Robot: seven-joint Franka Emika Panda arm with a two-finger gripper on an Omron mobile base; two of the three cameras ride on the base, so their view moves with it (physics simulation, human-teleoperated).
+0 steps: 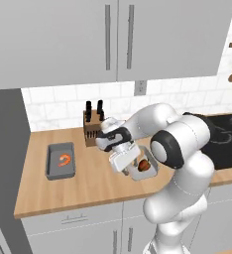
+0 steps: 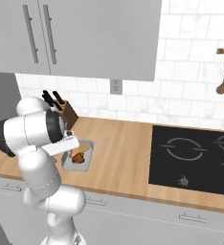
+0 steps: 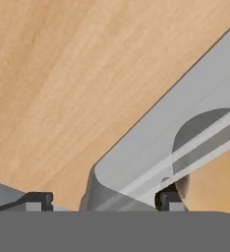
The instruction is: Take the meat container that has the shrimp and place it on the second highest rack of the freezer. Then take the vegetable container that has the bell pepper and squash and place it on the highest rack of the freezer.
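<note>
The big wooden desk (image 1: 88, 183) runs under the grey wall cupboards (image 1: 113, 34). A black stove top (image 2: 195, 158) is set into the desk on the right side. At the far left edge of the left base view is a tall dark grey wall (image 1: 4, 163); I cannot tell if it is the freezer.

The white robot arm (image 1: 182, 149) bends down over the middle of the desk. Behind it, near the wall, stands a brown knife block (image 1: 91, 129) with black handles.

Two grey trays sit on the desk, well apart. The left tray (image 1: 61, 161) holds the small orange shrimp (image 1: 64, 159). The other tray (image 2: 80, 160) is right under the hand (image 1: 123, 161). In it lie the dark red bell pepper (image 1: 144, 165) and a pale tan squash (image 2: 83, 149) just beside it.

The hand is low at this tray. In the hand view its two dark fingertips (image 3: 168, 199) stand far apart, and the rim of the tray (image 3: 151, 162) runs between them, close to one tip. The tips do not look pressed on the rim, and I cannot tell if the hand has hold of it.
</note>
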